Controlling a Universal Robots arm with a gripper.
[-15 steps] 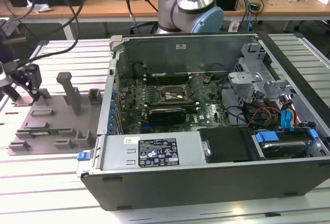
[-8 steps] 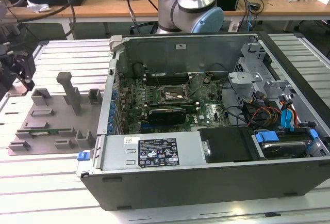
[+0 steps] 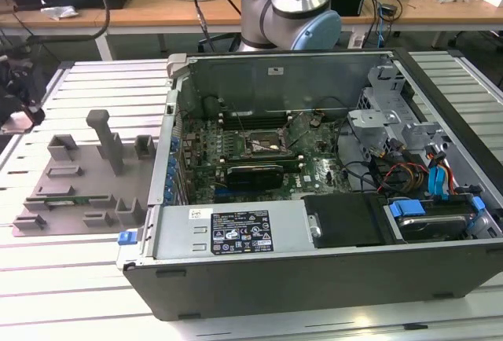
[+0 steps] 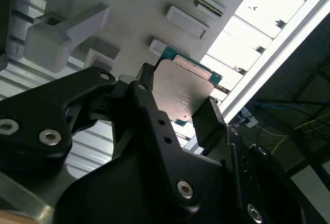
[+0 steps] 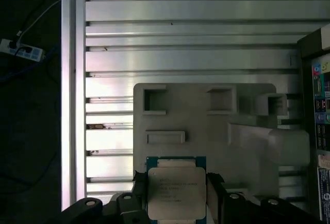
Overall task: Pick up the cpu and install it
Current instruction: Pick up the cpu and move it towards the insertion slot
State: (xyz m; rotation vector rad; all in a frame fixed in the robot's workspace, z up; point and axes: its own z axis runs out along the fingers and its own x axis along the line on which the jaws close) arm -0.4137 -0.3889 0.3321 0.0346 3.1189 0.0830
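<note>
Start in the exterior view at nine o'clock from the open computer case (image 3: 314,286). There the grey moulded tray (image 3: 78,184) lies flat on the slatted metal surface (image 3: 71,286), just beside the case wall. Inside the case you see the green motherboard (image 3: 318,172), with the dark square socket (image 3: 263,146) near its middle. At six o'clock from the socket, a black-and-white label (image 3: 232,233) sits on the silver power supply box; its print is too small for you to read. The arm (image 3: 289,7) rises at twelve o'clock, behind the case.

Both wrist views show you the cpu (image 5: 176,193). The hand (image 5: 176,199) is clamped on it, with one of the black fingers (image 5: 138,185) pressed to each of two opposite edges. The silver lid faces the cameras and a green rim shows around it. The lid carries faint lines of writing that you cannot make out. The cpu sits over the tray's edge, and it does not touch the tray.

The first wrist view looks square onto the tray and also catches a white power strip (image 5: 20,52) on the dark floor. The second wrist view looks along the hand's black linkage to the cpu (image 4: 183,92), with the tray's post (image 4: 56,35) beyond.
</note>
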